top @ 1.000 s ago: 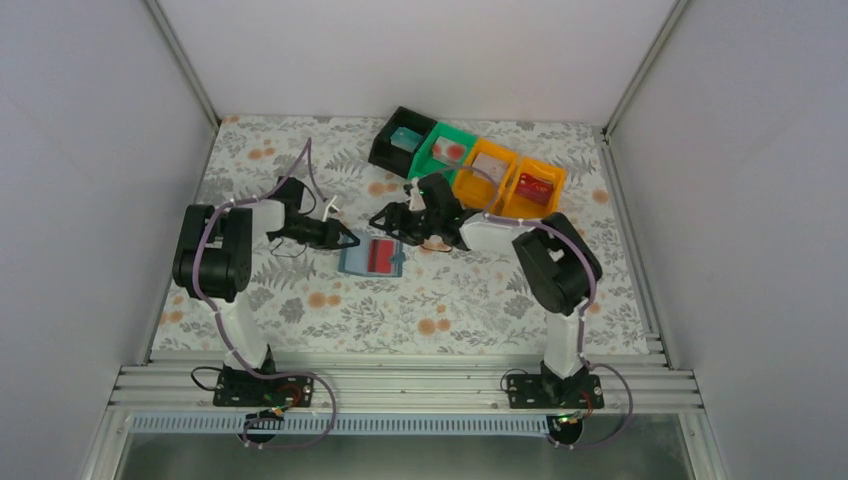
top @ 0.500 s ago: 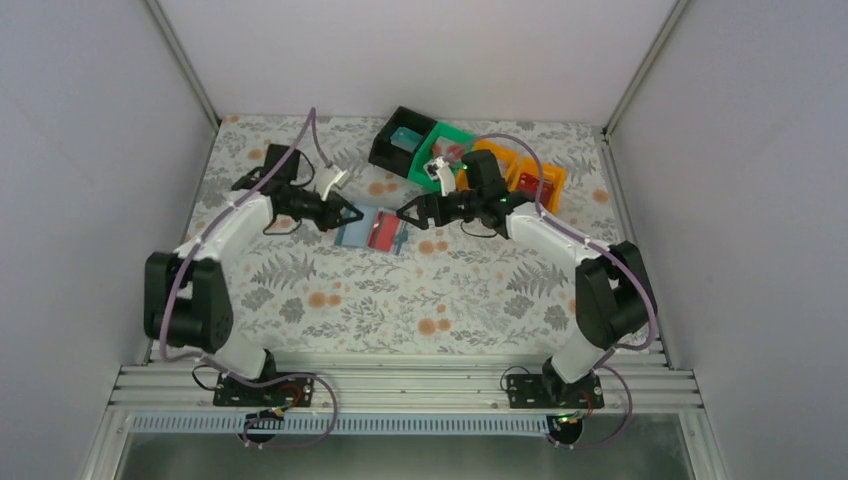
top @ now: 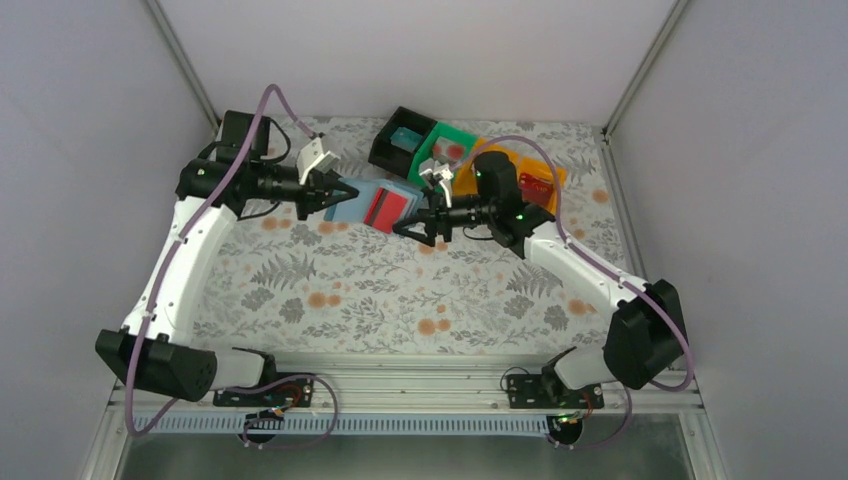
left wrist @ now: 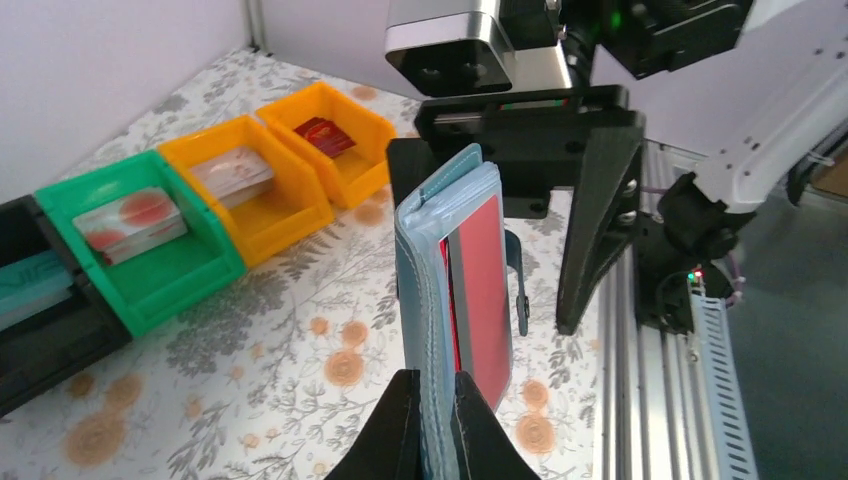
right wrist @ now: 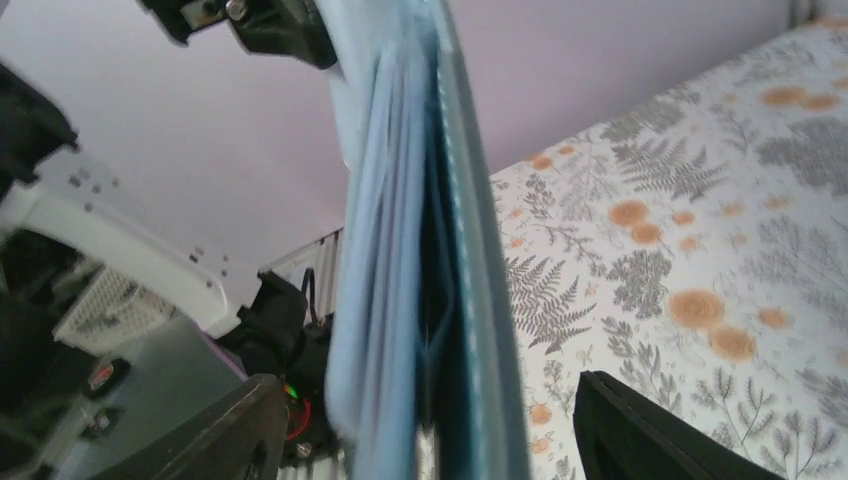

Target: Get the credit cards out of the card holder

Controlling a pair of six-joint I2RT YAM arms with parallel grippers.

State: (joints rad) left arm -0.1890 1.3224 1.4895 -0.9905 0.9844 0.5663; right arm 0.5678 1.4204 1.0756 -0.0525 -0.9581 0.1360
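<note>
Between the tips of the left claw sits one edge of the wallet. That claw is pinched tight on it and holds it up off the worktop, standing on its side.

Right across from it is the right claw. It is wide open and has nothing in it. The far end of the wallet pokes in between its two fingers. I cannot tell if they touch it.

Off to the side of the right claw, four bins stand in a row. The black bin has a teal card in it. The green bin has a pale card with red spots. The near orange bin has another pale card. The far orange bin has a small red card. So I think most of the job is done.

One big red card is not out yet. It sits in the wallet's open pocket, next to the right claw. That card is what is left to pull out, I think. More cards may hide behind it, but I cannot tell.
</note>
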